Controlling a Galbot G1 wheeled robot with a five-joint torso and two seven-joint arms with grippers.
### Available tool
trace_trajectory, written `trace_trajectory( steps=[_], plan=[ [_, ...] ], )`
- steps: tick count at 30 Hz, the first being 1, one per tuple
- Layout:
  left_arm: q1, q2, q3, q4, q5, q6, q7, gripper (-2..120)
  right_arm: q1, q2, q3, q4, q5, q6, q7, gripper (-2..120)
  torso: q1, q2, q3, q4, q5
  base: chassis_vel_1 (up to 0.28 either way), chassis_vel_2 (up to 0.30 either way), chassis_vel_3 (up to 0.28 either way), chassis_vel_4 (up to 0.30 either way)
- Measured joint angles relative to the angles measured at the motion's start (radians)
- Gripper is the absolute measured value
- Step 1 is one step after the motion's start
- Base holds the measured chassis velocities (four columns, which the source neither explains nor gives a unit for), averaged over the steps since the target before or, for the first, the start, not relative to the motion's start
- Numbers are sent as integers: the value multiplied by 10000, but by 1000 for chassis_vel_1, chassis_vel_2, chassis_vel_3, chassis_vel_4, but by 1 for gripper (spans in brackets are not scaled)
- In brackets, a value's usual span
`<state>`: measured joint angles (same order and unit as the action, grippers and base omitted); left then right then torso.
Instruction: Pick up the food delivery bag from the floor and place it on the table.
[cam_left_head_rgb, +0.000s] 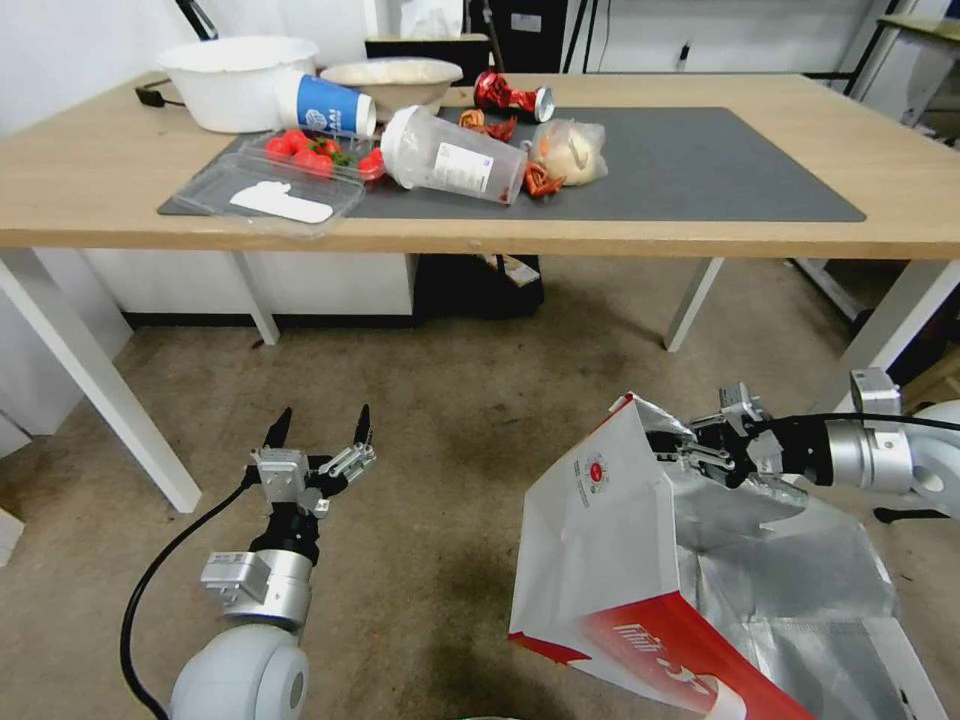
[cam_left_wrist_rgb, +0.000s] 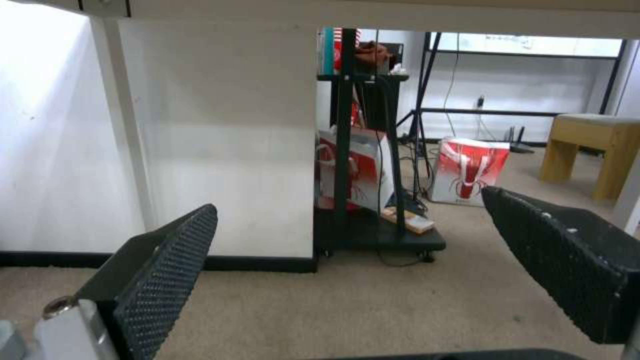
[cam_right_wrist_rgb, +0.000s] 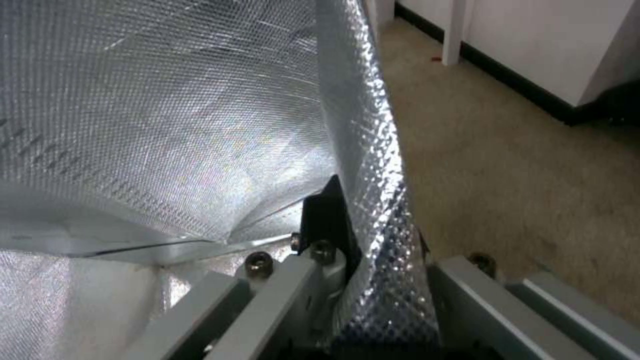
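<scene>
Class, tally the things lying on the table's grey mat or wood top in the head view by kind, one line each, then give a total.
Bowls: 2
Cups and shakers: 2
Crushed cans: 1
Clear strawberry trays: 1
Plastic food bags: 1
Total: 7, plus a few red-orange crayfish pieces

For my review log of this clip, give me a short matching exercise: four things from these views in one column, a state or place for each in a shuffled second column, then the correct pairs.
Column one:
1. right gripper
2. left gripper
3. food delivery bag
4. clear shaker cup

Column two:
A. lying on its side on the dark grey mat of the table
B. fingers spread wide, holding nothing, above the floor
C. tilted, foil-lined mouth open
D. closed on the foil wall at the bag's rim

Pairs: 1-D, 2-B, 3-C, 4-A
</scene>
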<state>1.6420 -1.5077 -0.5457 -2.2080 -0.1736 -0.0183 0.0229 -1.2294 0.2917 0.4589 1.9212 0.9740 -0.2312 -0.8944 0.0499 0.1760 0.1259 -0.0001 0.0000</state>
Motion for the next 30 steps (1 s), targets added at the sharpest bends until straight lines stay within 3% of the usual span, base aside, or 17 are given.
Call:
trace_trajectory(
  steps=[30],
  plan=[
    [14,23,5,-46,-24,11,2,98,-62,7,45,-9,-34,12,-102,0,306,1164,859,0,0,0,0,0,0]
  ],
)
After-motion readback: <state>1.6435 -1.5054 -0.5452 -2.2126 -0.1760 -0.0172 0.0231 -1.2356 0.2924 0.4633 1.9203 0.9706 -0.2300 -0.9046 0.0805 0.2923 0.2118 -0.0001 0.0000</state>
